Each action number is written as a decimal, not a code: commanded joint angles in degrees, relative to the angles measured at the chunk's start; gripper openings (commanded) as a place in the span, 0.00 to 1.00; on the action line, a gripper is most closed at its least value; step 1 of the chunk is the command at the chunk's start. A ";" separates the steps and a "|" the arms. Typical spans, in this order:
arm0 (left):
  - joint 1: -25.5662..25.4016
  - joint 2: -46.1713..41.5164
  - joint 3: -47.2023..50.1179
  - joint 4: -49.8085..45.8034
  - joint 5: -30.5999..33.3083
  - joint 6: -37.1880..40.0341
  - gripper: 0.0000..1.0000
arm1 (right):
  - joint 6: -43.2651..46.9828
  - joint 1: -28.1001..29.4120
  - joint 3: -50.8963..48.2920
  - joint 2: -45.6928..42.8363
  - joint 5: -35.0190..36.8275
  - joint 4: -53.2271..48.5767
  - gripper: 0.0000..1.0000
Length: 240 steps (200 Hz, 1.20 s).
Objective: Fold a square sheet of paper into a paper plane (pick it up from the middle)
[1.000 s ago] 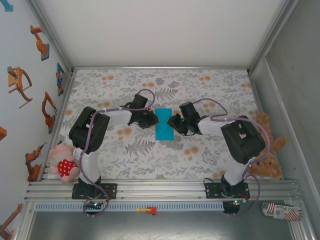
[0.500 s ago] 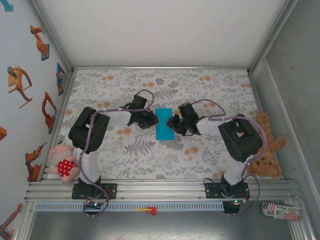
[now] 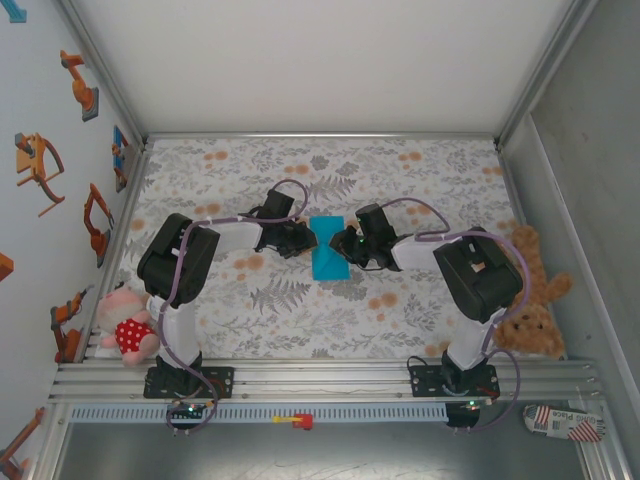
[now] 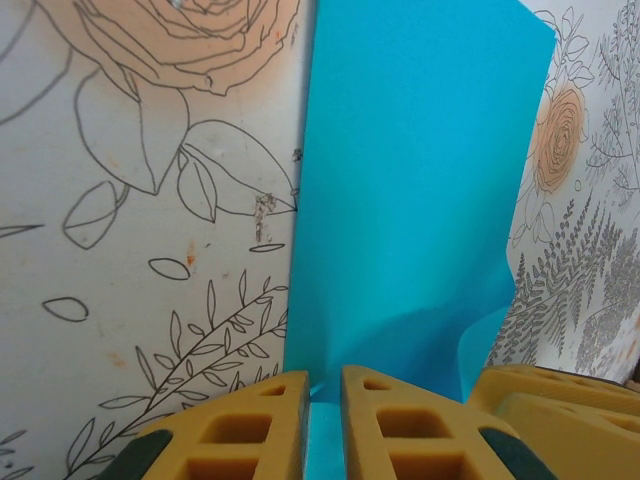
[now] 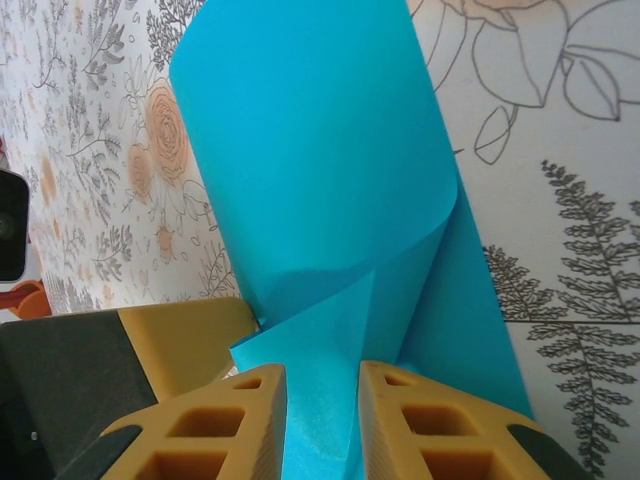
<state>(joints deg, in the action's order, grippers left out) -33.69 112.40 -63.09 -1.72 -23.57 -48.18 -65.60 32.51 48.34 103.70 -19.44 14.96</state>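
Note:
The square sheet of paper (image 3: 328, 250), bright turquoise, lies mid-table, curled over itself into a narrow rectangle. My left gripper (image 3: 308, 240) is at its left edge. In the left wrist view this gripper (image 4: 325, 400) has its jaws nearly together over the paper (image 4: 410, 180). My right gripper (image 3: 343, 243) is at the sheet's right edge. In the right wrist view this gripper (image 5: 322, 400) stands a finger's width open, with a raised flap of the paper (image 5: 310, 170) lying in the gap. The paper plane is out of view.
A floral tablecloth (image 3: 400, 180) covers the table between white walls. A pink plush toy (image 3: 128, 325) sits at the near left and a brown teddy bear (image 3: 530, 300) at the near right. A metal rail (image 3: 320, 380) runs along the front edge.
The right gripper has slid a little left onto the paper's edge and its jaws have narrowed. The left gripper has stayed put.

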 commanded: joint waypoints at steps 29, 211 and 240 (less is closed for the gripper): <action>0.21 0.98 1.85 -3.29 1.62 -0.55 0.18 | -2.77 0.53 -4.08 -3.57 3.79 -0.72 0.27; 0.25 0.56 2.13 -3.51 1.60 -0.86 0.18 | -5.36 1.24 -4.81 0.96 -1.48 9.52 0.17; 0.29 0.46 2.18 -3.60 1.74 -0.85 0.18 | -5.40 1.22 -5.36 1.33 -1.22 10.50 0.15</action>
<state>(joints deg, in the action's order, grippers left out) -33.65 112.38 -62.76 -1.26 -23.62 -48.49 -70.59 33.28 43.99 104.07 -20.97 23.00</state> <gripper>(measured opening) 0.180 0.163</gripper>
